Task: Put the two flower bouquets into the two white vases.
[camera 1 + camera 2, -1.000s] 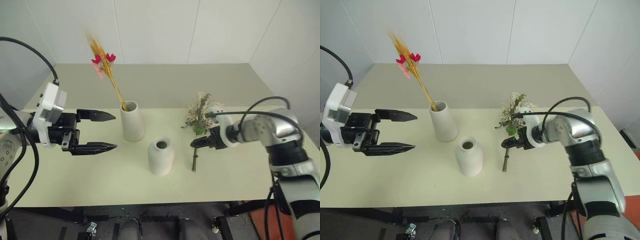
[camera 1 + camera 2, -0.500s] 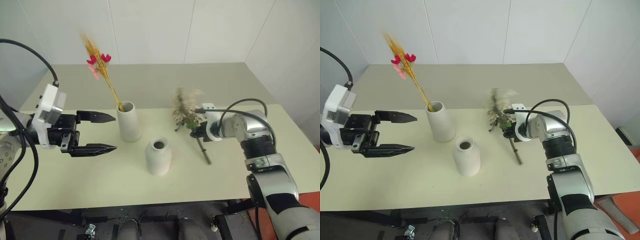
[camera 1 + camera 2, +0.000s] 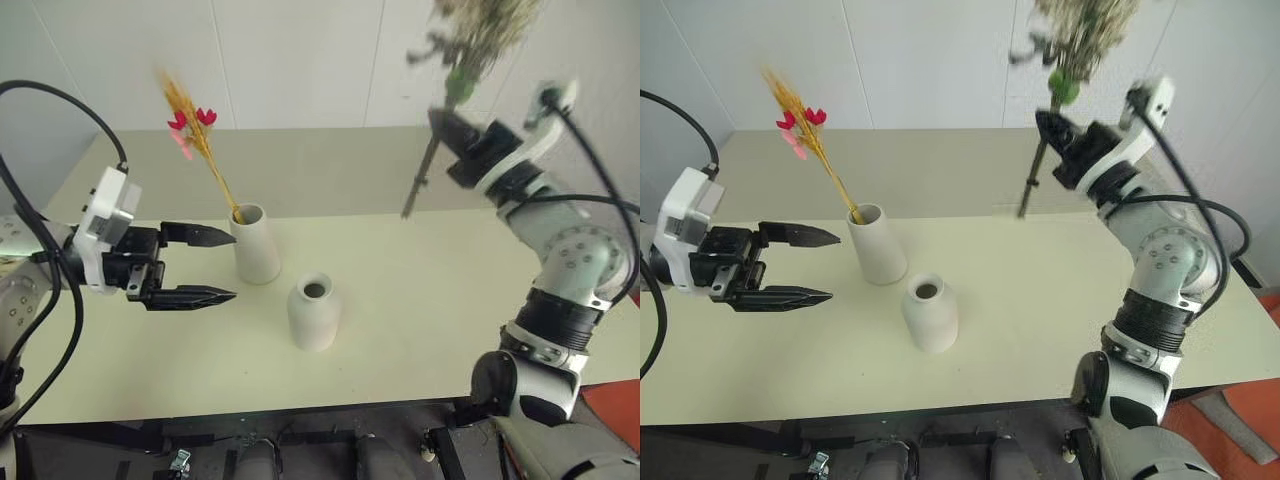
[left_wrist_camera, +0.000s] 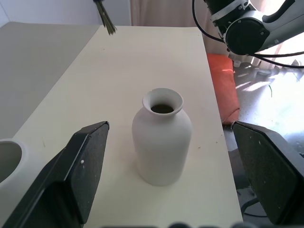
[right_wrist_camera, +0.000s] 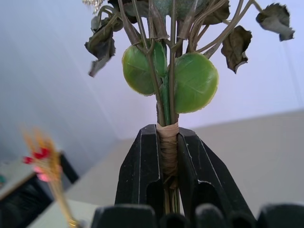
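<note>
The right hand (image 5: 167,156) is raised high above the pale green bench (image 3: 420,300), toward two o'clock in the head view, its two black fingers (image 5: 140,166) pinching the twine-wrapped stems of the fuller bouquet of cream dried sprigs, green leaves and pale blooms (image 3: 470,40). The bunch stands nearly upright, its head at the upper edge of the view and blurred there, so the blooms are hard to make out; the cut stem ends (image 3: 412,200) hang free in the air, well above the bench surface.

The left hand (image 3: 215,265) hovers at nine o'clock, level over the bench, its fingers spread wide and holding nothing. It points toward the two vases.

The taller, tapered matte white ceramic vase with a wide mouth (image 3: 257,245) stands just past the left hand's fingertips, near the bench centre at about ten o'clock. The thin bunch of long yellow wheat-like stalks with small red-pink blooms (image 3: 195,125) is already in it, leaning toward eleven o'clock.

The squat, rounded matte white vase with a narrow neck (image 3: 314,312) stands just beside the tall one, nearer the robot at about five o'clock from it, its mouth dark and unfilled. In the left wrist view it sits between the two spread fingers (image 4: 71,175), apart from both.
</note>
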### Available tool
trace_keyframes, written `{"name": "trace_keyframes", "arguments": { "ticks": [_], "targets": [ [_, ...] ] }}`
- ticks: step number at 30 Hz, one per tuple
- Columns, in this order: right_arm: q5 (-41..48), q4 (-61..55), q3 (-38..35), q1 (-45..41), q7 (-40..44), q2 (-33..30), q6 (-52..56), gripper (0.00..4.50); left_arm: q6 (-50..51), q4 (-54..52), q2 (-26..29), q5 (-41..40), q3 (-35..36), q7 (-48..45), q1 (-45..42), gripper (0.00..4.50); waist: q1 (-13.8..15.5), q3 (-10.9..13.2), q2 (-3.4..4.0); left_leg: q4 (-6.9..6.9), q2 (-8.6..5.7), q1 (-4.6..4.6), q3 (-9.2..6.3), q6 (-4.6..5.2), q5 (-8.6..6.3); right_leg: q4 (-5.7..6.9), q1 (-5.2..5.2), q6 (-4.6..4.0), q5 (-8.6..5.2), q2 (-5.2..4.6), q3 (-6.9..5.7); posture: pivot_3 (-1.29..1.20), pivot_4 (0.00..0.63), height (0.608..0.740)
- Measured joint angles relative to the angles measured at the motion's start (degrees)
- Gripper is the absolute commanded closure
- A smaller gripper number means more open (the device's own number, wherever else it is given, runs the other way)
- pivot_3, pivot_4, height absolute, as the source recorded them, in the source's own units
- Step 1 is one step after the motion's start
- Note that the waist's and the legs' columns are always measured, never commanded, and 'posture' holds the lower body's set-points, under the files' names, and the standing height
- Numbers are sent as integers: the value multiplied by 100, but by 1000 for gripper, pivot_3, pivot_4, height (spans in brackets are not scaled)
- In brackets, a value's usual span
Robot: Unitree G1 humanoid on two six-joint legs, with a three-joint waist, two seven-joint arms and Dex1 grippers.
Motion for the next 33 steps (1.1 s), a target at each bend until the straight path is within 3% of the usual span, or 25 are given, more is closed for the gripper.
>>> {"name": "trace_keyframes", "arguments": {
  "ticks": [4,9,17,33],
  "targets": [
    [906,-621,172,101,-59,212,143,4280,164,127,13,-116,0,-82,-1,0,15,0,0,0,0,0,0,0,0,-1,1,0,0,-2,-1,0,150,740],
    [1263,-1287,997,663,179,266,114,4280,238,126,74,-192,0,-177,16,0,27,0,1,0,-1,-1,0,0,0,-1,1,-1,-1,-3,-1,0,150,740],
    [673,-1425,2147,1142,566,226,-632,4280,241,104,59,-227,-31,-119,19,0,31,0,1,0,-1,-1,1,0,0,-2,0,-1,-1,-2,-1,0,150,740],
    [23,-1447,2977,1640,930,285,-1468,4280,241,99,61,-223,-35,-67,20,0,33,0,1,0,-1,0,1,0,0,-2,0,-1,-1,-2,-1,0,150,740]
  ]
}}
